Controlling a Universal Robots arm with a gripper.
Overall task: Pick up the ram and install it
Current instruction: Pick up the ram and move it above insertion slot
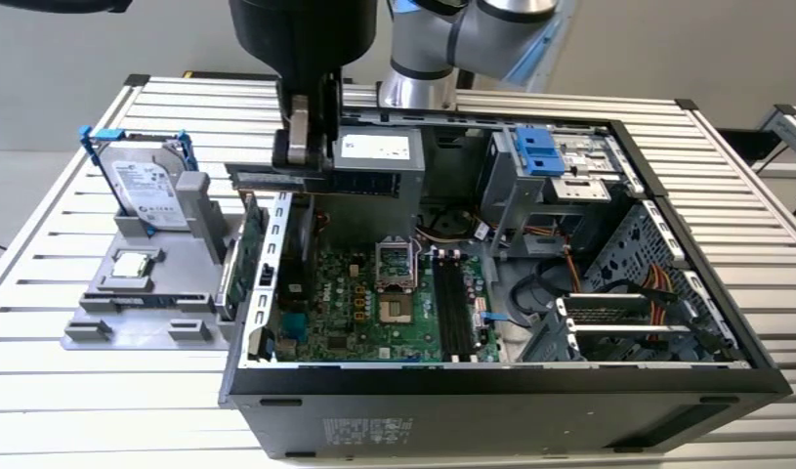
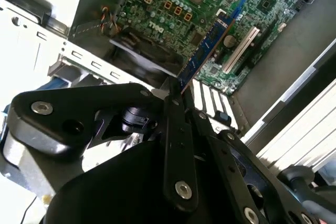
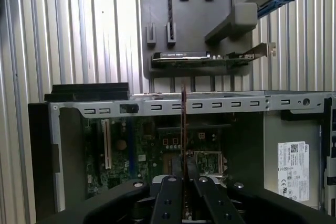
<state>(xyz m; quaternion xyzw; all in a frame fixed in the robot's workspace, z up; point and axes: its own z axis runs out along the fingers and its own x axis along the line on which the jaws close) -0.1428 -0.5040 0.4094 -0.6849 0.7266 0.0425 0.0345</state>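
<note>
Exterior and wrist views of the installation step. The black two-fingered gripper (image 1: 307, 164) is clamped on the ram (image 1: 261, 179), a thin, long, dark circuit-board stick carrying small chips. The ram hangs in the air over the wall, on the exterior view's left, of the black open computer case (image 1: 502, 401), apart from everything below it. In the second wrist view the ram (image 2: 207, 45) reaches out from the gripper (image 2: 176, 97) toward the green motherboard (image 2: 210, 3). In the first wrist view the ram (image 3: 183, 124) appears edge-on between the closed fingers (image 3: 170, 184), crossing the case's grey perforated rail (image 3: 236, 103). The long black memory slots (image 1: 447, 303) lie well apart from the ram, beside the square processor socket (image 1: 395, 293). The silver hard drive with blue bracket (image 1: 150, 186) stands in the grey parts holder (image 1: 85, 332) on the slatted metal table (image 1: 59, 410). To do this step well, the grip should probably be kept firm and the stick's long edge brought parallel to one slot and centred over it. It should then be lowered straight and pressed evenly, since a tilted entry is likely to jam or stress the board. Clearance from the case wall and the orange cables (image 1: 658, 293) deserves watching.
</note>
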